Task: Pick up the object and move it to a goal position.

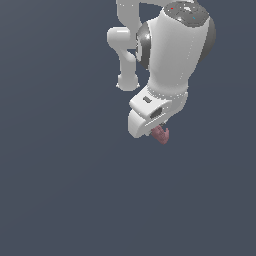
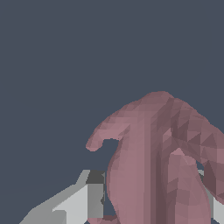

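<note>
The object is a small dusty-pink lumpy thing with a hooked, pointed end. In the exterior view it hangs just under the white gripper, mostly hidden by the hand. In the wrist view the object fills the space between the fingers, which press on it from both sides. My gripper is shut on the object. The white arm rises above it toward the top of the exterior view.
A plain dark grey-blue surface lies all around. No other objects or edges show in either view.
</note>
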`<action>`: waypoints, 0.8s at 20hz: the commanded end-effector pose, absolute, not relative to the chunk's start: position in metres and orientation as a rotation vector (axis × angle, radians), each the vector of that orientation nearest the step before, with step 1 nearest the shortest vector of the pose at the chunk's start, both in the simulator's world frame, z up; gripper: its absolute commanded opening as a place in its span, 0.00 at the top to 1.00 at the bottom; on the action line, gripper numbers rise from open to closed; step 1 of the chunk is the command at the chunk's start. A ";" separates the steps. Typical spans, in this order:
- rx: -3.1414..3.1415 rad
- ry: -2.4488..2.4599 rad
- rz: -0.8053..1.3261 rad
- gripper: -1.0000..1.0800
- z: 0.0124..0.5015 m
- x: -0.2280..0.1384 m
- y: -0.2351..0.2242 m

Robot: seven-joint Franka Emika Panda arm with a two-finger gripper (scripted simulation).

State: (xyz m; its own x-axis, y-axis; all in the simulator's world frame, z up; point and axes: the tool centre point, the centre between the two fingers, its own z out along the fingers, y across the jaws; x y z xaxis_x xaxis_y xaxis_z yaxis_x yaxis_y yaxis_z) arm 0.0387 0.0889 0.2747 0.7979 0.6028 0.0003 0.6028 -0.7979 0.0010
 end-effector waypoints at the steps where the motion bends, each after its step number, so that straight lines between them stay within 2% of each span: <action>1: 2.979 0.998 0.000 1.00 0.302 0.039 0.102; 8: 2.979 0.997 0.000 1.00 0.364 0.043 0.131; 16: 2.980 0.996 0.000 1.00 0.401 0.047 0.149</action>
State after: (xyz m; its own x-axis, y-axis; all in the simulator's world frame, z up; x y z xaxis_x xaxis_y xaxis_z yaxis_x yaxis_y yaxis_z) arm 0.0462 0.1466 0.3958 0.7986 0.6019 0.0010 0.6019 -0.7986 0.0002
